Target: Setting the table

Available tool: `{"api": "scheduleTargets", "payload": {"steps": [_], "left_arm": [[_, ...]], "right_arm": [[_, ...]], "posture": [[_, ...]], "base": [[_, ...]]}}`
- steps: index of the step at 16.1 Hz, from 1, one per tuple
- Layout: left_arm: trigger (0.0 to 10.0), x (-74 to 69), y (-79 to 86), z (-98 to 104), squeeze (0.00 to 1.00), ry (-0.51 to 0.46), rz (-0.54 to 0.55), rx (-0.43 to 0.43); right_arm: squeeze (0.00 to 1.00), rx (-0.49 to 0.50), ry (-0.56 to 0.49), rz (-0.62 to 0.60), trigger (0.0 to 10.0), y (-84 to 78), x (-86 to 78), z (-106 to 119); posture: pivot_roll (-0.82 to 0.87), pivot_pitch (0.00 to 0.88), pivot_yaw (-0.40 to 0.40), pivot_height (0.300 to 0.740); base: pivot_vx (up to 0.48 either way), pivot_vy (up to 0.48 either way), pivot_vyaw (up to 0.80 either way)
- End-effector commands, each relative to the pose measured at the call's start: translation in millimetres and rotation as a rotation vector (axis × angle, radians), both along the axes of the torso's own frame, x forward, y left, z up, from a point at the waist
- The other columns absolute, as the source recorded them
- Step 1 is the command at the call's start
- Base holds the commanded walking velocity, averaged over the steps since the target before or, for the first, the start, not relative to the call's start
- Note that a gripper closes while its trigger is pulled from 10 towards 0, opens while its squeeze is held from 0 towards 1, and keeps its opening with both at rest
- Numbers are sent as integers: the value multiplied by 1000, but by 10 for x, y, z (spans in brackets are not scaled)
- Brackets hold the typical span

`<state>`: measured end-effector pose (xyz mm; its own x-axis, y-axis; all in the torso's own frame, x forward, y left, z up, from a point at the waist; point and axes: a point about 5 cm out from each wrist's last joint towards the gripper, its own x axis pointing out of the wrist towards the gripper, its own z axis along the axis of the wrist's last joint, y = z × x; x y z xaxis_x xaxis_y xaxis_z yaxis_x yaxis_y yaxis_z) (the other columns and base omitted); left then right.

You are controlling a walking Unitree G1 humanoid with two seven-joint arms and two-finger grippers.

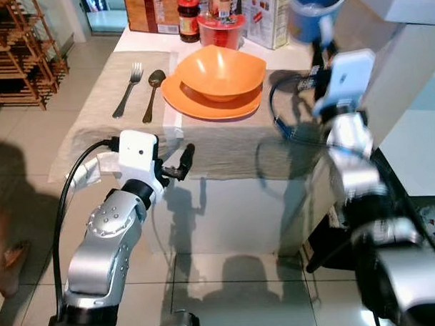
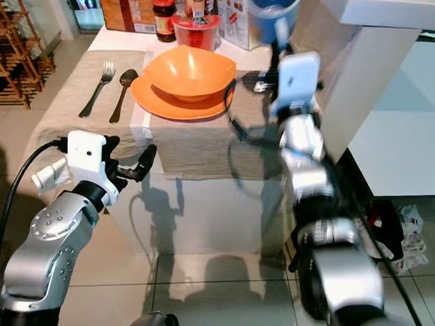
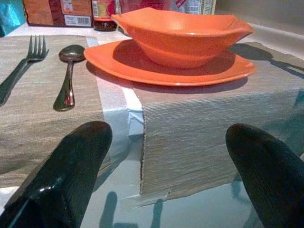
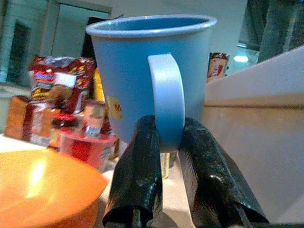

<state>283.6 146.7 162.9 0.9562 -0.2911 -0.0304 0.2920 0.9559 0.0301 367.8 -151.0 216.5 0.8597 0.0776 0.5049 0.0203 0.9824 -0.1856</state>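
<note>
An orange bowl (image 1: 221,71) sits on an orange plate (image 1: 212,100) on a grey placemat (image 1: 224,145). To their left lie a fork (image 1: 128,89) and a spoon (image 1: 153,94) on a second mat. My left gripper (image 1: 180,164) hovers open at the table's near edge, facing the plate (image 3: 171,66) with its fingers (image 3: 71,171) spread and nothing between them. My right gripper (image 4: 168,137) is raised to the right of the bowl, shut on the handle of an upright blue mug (image 4: 147,71), which hangs above the table's back right (image 1: 316,13).
Jars, a red tub (image 1: 223,28) and food boxes (image 1: 151,11) crowd the back of the table. A white counter (image 1: 406,49) stands close on the right. A wooden rack (image 1: 17,48) is at the far left. Tiled floor lies below.
</note>
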Motion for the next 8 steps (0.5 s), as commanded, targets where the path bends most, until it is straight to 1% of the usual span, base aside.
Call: {"api": "scheduleTargets", "payload": {"steps": [1, 3, 5, 7, 8], "left_arm": [[10000, 21, -4, 7, 0, -13, 8, 6], [10000, 35, -19, -9, 0, -20, 8, 7], [10000, 36, -28, -11, 0, -29, 6, 11], [10000, 31, -63, -29, 0, -36, -2, 15], [10000, 29, -67, -27, 0, -41, -5, 13]], "right_arm": [[0, -16, -32, 3, 0, 11, -58, 67], [0, -1, -11, 7, 0, 18, -199, -35], [0, 0, 9, 10, 0, 26, -295, -107], [0, 14, 74, -1, 0, -7, -559, -273], [0, 16, 88, -4, 0, -15, -615, -297]], "posture": [[79, 0, -24, 740], [62, 0, -25, 740], [58, 0, -25, 740], [47, 0, -27, 740], [47, 0, -27, 740]], "base": [[0, 0, 0], [0, 0, 0], [0, 0, 0], [0, 0, 0], [0, 0, 0]]}}
